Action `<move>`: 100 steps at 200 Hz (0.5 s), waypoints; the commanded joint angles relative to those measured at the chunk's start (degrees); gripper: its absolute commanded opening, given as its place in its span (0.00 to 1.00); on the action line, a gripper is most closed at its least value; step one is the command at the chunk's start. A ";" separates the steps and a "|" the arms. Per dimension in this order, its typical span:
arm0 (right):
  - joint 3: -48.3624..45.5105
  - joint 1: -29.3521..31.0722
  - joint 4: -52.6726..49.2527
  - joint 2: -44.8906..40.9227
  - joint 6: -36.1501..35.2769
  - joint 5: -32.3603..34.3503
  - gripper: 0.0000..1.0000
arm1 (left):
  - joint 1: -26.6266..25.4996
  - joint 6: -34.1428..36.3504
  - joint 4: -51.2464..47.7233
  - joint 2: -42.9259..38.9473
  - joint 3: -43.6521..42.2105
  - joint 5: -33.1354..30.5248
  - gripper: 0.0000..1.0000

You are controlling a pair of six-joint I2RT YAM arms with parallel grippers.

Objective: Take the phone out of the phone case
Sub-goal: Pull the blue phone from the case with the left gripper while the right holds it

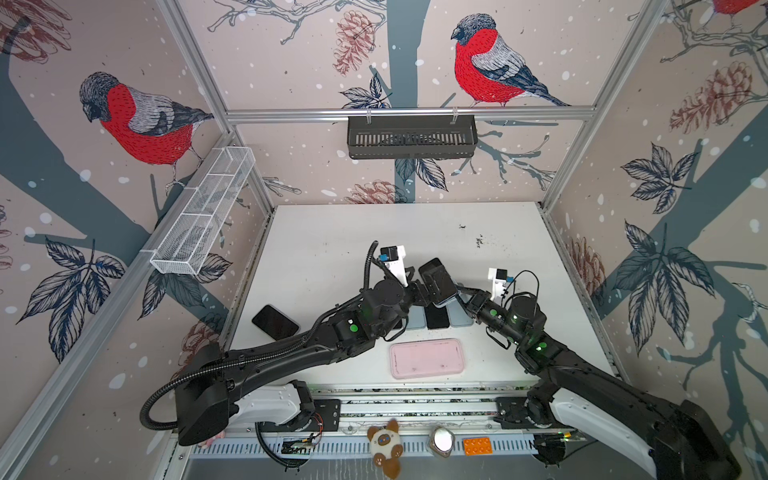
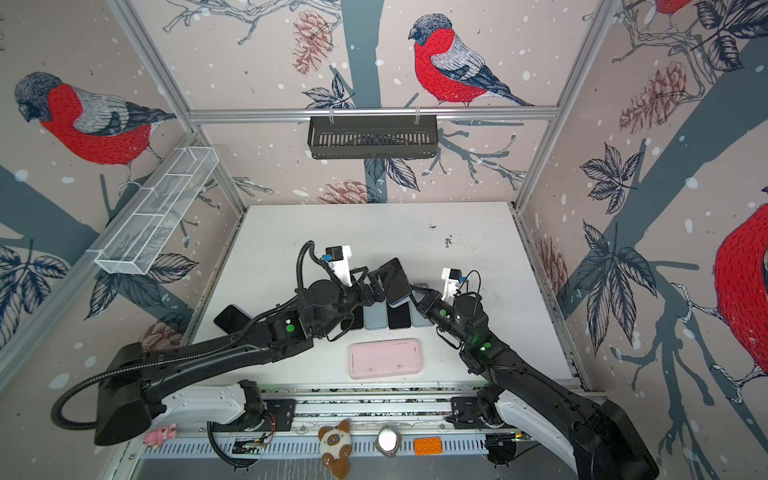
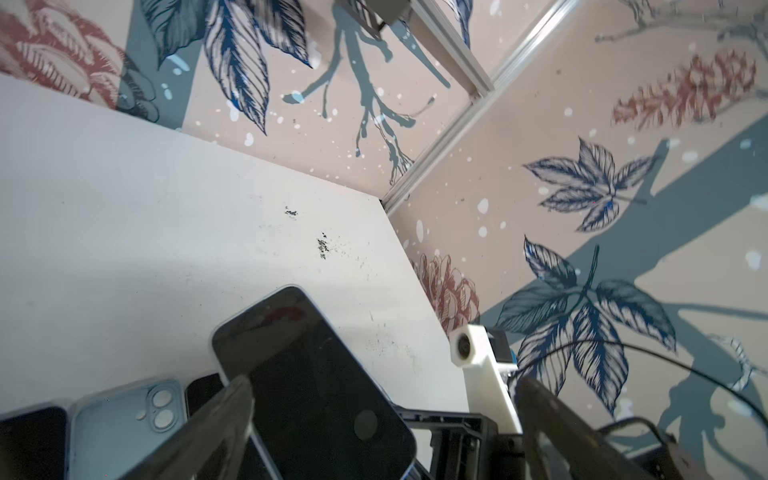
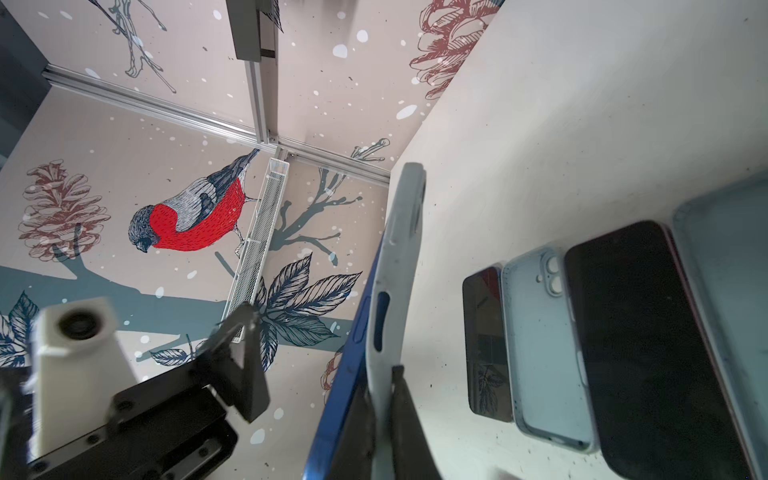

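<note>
Grey case (image 4: 399, 249) edge pinched by right pincer (image 4: 384, 374), phone (image 3: 316, 365) (blue rim) partly out, left pincer (image 3: 384, 382) agape, open table (image 3: 166, 208) beyond.

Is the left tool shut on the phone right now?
No, the left tool stands wide open; the right tool alone pinches the cased phone.

Soft, even light fills the cell; the white table (image 1: 332, 241) is bright, its shadows faint and soft-edged. Both top views are wide-angle, stretching the patterned walls (image 1: 62, 249) toward the edges. In the wrist views the close phone case (image 4: 395, 270) and the left end effector (image 3: 384, 380) look blurred.
</note>
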 commanded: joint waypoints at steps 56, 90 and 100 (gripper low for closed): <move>-0.42 -0.74 2.02 -0.52 0.11 -0.66 0.00 | -7.13 19.88 -23.35 10.95 14.52 -3.12 0.81; -0.74 -0.77 2.22 -0.73 0.33 -0.99 0.00 | -7.18 20.72 -25.53 14.20 16.55 -3.64 0.72; -0.77 -0.95 1.99 -0.89 0.25 -0.91 0.00 | -7.19 20.64 -26.75 14.94 17.11 -4.22 0.70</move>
